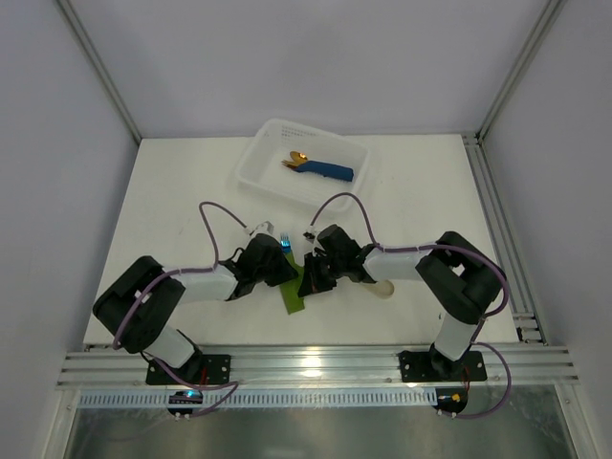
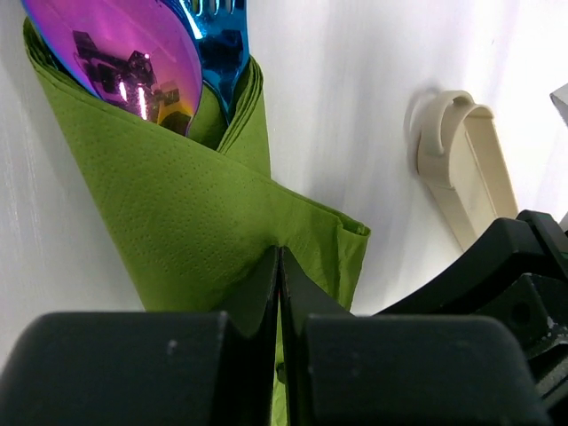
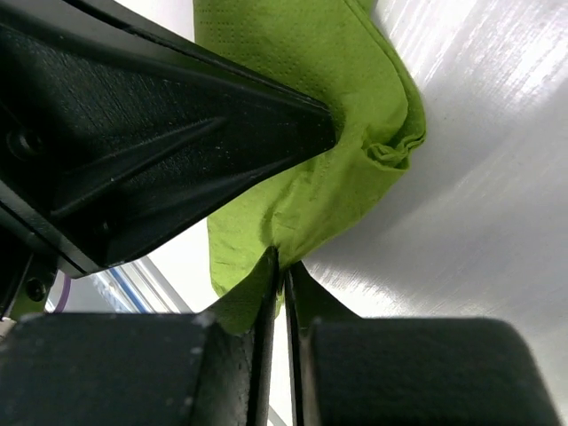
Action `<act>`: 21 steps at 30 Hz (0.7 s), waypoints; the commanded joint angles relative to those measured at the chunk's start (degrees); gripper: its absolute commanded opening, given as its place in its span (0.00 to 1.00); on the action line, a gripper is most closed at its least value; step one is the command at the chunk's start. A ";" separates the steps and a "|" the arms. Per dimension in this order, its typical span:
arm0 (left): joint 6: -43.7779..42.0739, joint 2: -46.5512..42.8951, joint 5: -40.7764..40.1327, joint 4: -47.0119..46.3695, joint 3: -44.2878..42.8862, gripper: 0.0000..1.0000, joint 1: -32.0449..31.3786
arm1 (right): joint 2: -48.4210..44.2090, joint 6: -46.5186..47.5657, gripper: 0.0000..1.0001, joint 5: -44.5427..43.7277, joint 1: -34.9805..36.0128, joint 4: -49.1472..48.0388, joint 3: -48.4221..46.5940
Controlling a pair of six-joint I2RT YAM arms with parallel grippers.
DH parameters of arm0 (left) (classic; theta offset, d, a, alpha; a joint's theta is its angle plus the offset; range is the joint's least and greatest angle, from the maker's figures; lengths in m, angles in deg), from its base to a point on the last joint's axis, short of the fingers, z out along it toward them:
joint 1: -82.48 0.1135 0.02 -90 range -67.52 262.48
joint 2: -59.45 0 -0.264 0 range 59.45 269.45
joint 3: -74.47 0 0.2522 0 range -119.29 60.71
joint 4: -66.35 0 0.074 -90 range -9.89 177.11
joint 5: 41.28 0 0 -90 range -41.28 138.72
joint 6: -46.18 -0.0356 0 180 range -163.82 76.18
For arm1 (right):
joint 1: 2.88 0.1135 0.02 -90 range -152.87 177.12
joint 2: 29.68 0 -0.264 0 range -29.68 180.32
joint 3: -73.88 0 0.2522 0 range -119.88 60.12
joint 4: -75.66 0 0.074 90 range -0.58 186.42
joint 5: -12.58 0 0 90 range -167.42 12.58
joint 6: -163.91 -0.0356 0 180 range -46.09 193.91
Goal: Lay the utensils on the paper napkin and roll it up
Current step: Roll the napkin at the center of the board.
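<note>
The olive-green paper napkin [image 1: 295, 298] lies folded around the utensils between the two arms. In the left wrist view the napkin [image 2: 177, 195] forms a wrap. An iridescent purple spoon bowl [image 2: 124, 62] and a blue fork head [image 2: 217, 44] stick out of its top. My left gripper [image 2: 280, 257] is shut on the napkin's lower fold. My right gripper [image 3: 282, 262] is shut on an edge of the napkin [image 3: 302, 106], right beside the left gripper's black finger [image 3: 177, 151]. From above, both grippers [image 1: 287, 273] [image 1: 311, 279] meet over the wrap, and only a blue utensil tip [image 1: 286, 244] shows.
A beige rounded oblong piece [image 2: 461, 160] lies just right of the wrap, by the right arm [image 1: 381, 287]. A white tray [image 1: 258, 158] at the back holds a blue rolled napkin with gold cutlery [image 1: 320, 169]. An aluminium rail [image 1: 306, 363] runs along the near edge.
</note>
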 commanded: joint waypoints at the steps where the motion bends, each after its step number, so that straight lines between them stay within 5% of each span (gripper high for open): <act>1: 0.45 1.24 -0.72 -3.11 1.18 0.00 -0.03 | -1.87 1.10 0.11 -1.74 -0.14 0.67 -1.95; 12: 2.29 3.00 -0.19 -5.04 2.68 0.00 -0.03 | -4.86 -0.48 0.32 -2.37 -0.14 -1.69 2.70; 21: 2.56 4.32 0.16 -5.22 2.15 0.00 -0.03 | -3.81 -1.89 0.34 -1.39 1.35 -3.99 3.24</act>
